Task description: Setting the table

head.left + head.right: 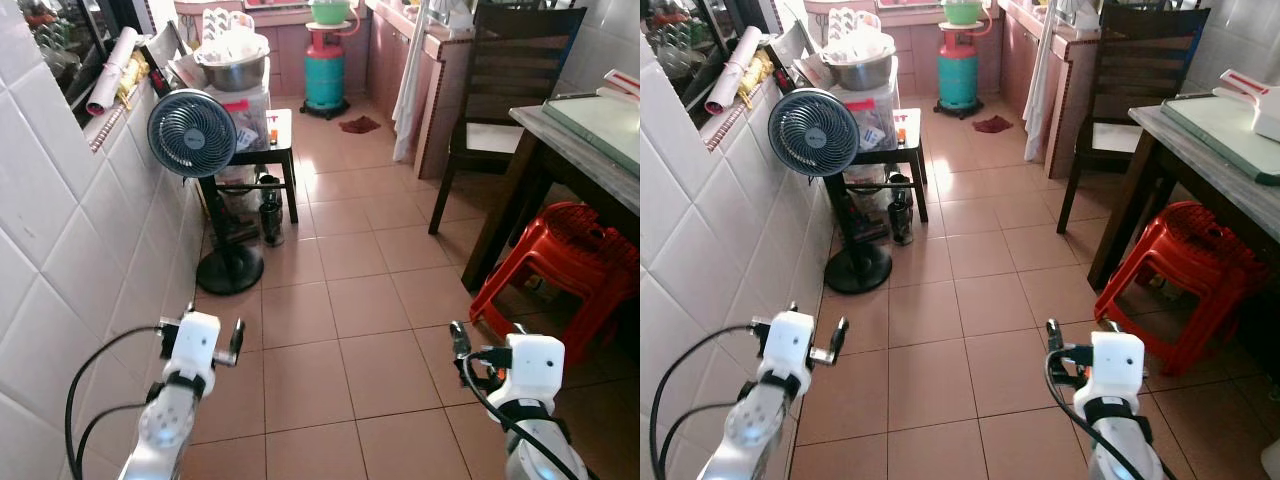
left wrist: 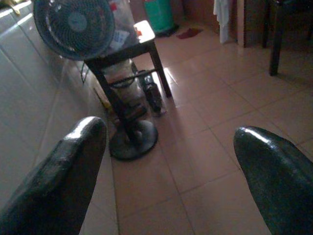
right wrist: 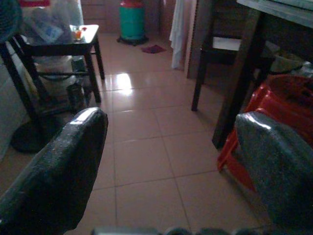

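You are at the very start of setting the table: nothing is in hand and nothing has been laid yet, as far as these views show. Your left gripper point(image 1: 236, 343) sits at the lower left of the head view, beside the tiled wall point(image 1: 60, 260), and your right gripper point(image 1: 460, 345) sits at the lower right above the floor tiles point(image 1: 340, 300). Both wrist views show the two black fingers standing wide apart with only floor between them, so both tools are wide and hold nothing.

The table point(image 1: 1200, 150) you must set runs along the right edge of the frame, its stone-like top reaching toward the upper right. On it lies a flat pale green board or tray point(image 1: 1230, 120) with a white thing on its far end; I cannot tell what that is. No plates, bowls or cutlery show on the visible part of the top. A dark wooden chair point(image 1: 505, 90) stands at the table's far end, and a red plastic stool point(image 1: 560, 265) is tucked beneath its near side.

Likely tableware is at the upper left: a metal bowl point(image 1: 235, 68) on the cluttered small black side table point(image 1: 280, 140) behind the standing fan point(image 1: 192, 133). A green gas cylinder point(image 1: 325, 75) stands at the top centre.

All of the fetching and placing is left, in my judgement.
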Robot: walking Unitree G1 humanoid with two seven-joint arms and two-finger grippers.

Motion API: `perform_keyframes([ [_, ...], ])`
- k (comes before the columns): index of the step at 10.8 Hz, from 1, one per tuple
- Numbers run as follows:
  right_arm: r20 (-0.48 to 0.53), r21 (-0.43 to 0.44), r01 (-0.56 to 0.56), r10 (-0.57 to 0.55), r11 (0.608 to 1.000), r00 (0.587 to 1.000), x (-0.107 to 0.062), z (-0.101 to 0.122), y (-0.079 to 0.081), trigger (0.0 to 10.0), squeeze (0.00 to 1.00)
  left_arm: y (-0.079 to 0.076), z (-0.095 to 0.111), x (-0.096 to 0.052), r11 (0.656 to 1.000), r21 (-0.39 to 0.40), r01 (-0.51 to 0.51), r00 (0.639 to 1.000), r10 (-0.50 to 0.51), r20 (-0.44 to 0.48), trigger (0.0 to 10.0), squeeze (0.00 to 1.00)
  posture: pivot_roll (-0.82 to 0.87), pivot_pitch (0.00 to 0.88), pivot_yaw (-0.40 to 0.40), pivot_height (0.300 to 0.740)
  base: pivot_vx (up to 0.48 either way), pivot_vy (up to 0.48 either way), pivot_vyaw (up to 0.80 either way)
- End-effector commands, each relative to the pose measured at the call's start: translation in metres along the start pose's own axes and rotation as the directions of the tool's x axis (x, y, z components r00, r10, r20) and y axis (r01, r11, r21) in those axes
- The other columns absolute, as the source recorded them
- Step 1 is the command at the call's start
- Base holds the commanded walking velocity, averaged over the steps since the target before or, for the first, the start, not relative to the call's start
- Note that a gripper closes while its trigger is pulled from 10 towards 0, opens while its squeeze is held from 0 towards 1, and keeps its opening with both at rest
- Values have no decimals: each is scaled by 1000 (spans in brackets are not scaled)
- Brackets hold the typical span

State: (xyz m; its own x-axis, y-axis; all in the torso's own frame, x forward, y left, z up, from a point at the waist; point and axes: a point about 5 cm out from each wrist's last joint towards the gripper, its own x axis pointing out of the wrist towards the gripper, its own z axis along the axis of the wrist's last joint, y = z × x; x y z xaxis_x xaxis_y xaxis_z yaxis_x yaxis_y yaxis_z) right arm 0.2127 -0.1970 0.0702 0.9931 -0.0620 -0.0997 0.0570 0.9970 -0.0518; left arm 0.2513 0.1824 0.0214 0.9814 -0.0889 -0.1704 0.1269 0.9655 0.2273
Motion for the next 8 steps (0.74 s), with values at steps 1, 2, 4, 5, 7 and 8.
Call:
perform_keyframes([
  [1, 31, 0, -21, 21, 1000, 999, 4, 10, 5, 10000, 0, 1, 0, -1, 1000, -29, -12, 1000, 11, -10, 10000, 0, -6, 0, 50, 740, 0, 0, 0],
  [2, 44, -1, -31, 31, 1000, 999, 7, 14, 9, 10000, 0, -7, 6, 2, 999, -50, 6, 1000, -6, 13, 10000, 0, -6, 0, 50, 740, 0, 0, 0],
  [4, 41, -19, -48, 49, 999, 998, 7, 14, 9, 10000, 0, -16, 19, 8, 998, -38, 42, 997, -40, 61, 10000, 0, -7, 0, 43, 740, 0, 0, 0],
  [5, 30, -31, -51, 51, 998, 998, 6, 12, 5, 10000, 0, -18, 21, 8, 998, -32, 50, 996, -48, 71, 10000, 0, -7, 0, 42, 740, 0, 0, 0],
  [7, 37, -34, -38, 39, 999, 999, 8, 15, 2, 10000, 0, -17, 18, 6, 998, -52, 41, 998, -38, 54, 10000, 0, -11, 0, 41, 740, 0, 0, -800],
  [8, 38, -31, -40, 42, 999, 998, 9, 16, 4, 10000, 0, -19, 19, 7, 996, -74, 46, 998, -42, 52, 10000, 0, -11, 0, 40, 740, 0, 0, -800],
])
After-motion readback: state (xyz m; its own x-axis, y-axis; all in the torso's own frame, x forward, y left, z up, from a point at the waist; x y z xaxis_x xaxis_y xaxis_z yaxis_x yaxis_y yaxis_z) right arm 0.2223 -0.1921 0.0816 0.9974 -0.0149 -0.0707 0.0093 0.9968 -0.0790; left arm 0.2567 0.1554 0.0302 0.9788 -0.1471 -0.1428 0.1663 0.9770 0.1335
